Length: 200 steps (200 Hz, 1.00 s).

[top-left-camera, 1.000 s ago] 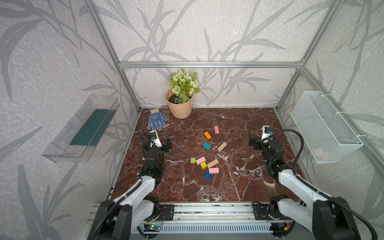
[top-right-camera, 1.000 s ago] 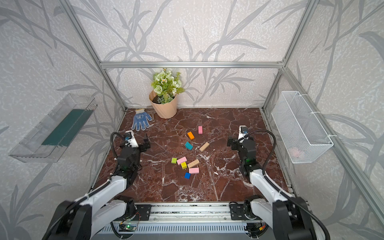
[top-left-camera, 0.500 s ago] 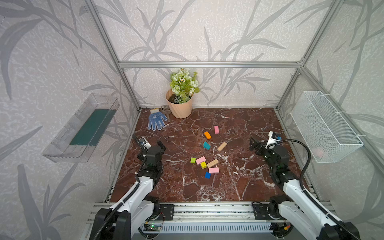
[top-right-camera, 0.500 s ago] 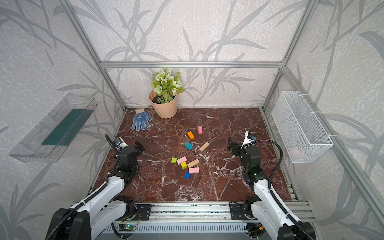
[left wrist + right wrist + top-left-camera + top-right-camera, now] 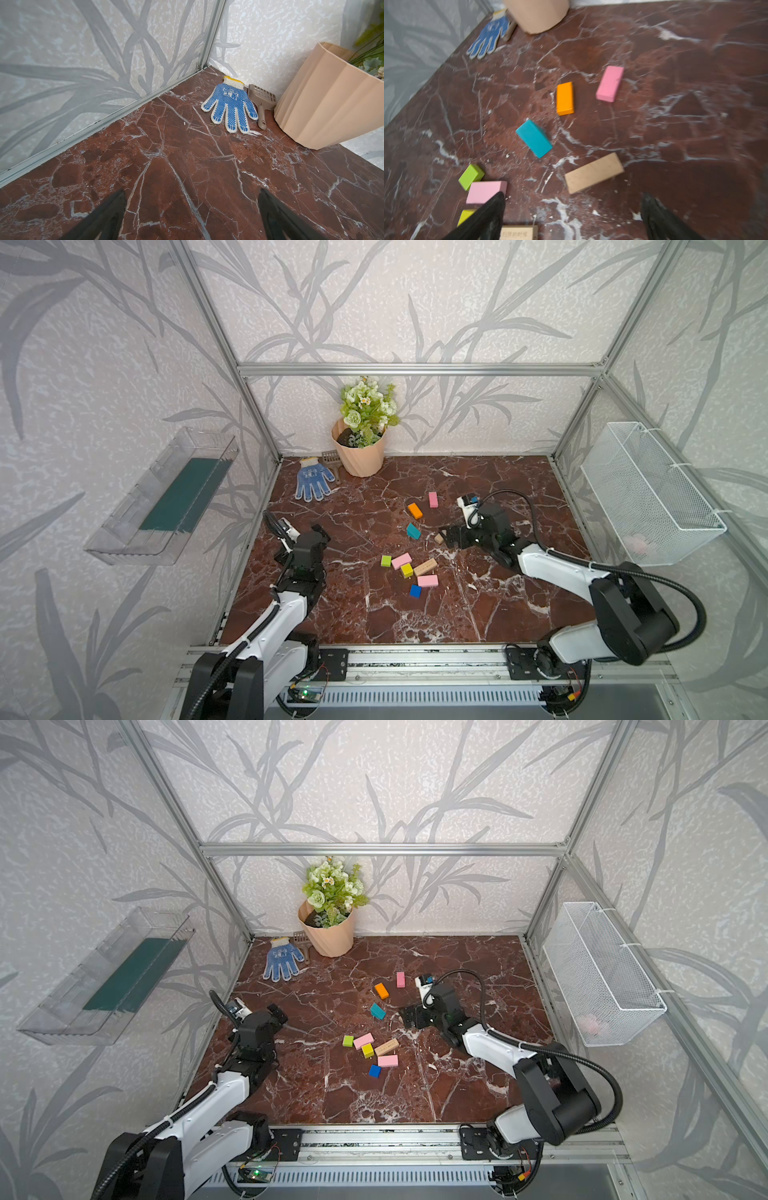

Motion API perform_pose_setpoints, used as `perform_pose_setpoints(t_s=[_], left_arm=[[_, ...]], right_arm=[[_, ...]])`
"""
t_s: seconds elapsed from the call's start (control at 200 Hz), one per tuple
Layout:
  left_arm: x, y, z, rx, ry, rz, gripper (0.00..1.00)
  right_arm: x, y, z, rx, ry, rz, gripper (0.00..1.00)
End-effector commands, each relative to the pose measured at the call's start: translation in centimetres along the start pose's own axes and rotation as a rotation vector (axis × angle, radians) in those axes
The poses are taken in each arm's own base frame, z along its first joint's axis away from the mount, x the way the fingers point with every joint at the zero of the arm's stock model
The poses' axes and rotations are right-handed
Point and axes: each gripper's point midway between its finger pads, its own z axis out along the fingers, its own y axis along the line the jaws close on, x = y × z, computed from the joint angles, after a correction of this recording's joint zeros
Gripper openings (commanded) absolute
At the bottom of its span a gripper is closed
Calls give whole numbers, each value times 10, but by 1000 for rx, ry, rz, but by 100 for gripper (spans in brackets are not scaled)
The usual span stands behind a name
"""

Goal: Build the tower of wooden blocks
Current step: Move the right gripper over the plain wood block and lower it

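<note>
The wood blocks lie loose and flat on the marble floor: pink (image 5: pixel 433 499), orange (image 5: pixel 414 510), teal (image 5: pixel 413 531), plain wood, lime (image 5: pixel 386 561), pink (image 5: pixel 401 560), yellow (image 5: pixel 407 570), plain wood (image 5: pixel 425 567), pink (image 5: pixel 427 580) and blue (image 5: pixel 414 591). No tower shows. My right gripper (image 5: pixel 444 536) hangs open low over one plain wood bar (image 5: pixel 593 172), which lies just ahead of the open right gripper (image 5: pixel 573 193) in the right wrist view. My left gripper (image 5: pixel 316 533) stands open at the left. In the left wrist view, only bare floor lies between the left gripper's (image 5: pixel 192 191) fingers.
A peach flower pot (image 5: pixel 360 456), a blue dotted glove (image 5: pixel 312 483) and a small brown scoop (image 5: pixel 262 101) sit at the back left. A wire basket (image 5: pixel 648 497) hangs on the right wall, a clear tray (image 5: pixel 166 497) on the left wall.
My right gripper has swung left from the right side to the blocks and come down low. The left gripper has dipped a little. Both stay open.
</note>
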Motion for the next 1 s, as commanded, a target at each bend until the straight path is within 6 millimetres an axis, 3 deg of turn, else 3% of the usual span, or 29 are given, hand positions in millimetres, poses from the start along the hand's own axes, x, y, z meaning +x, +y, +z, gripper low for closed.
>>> perform_pose_setpoints(t_s=[0.0, 0.235, 0.29, 0.545, 0.995], left_arm=[[-8, 2, -2, -2, -30, -51, 99], [-8, 5, -5, 1, -42, -69, 99], [-8, 6, -5, 0, -40, -71, 99], [-8, 9, -5, -14, -40, -80, 99], [-7, 10, -4, -20, -36, -81, 99]], right_arm=[[0, 3, 8, 49, 53, -62, 99], [18, -20, 36, 169, 240, -81, 99], [31, -26, 48, 188, 304, -89, 99], [48, -17, 77, 105, 415, -103, 99], [52, -12, 63, 134, 412, -125, 99]])
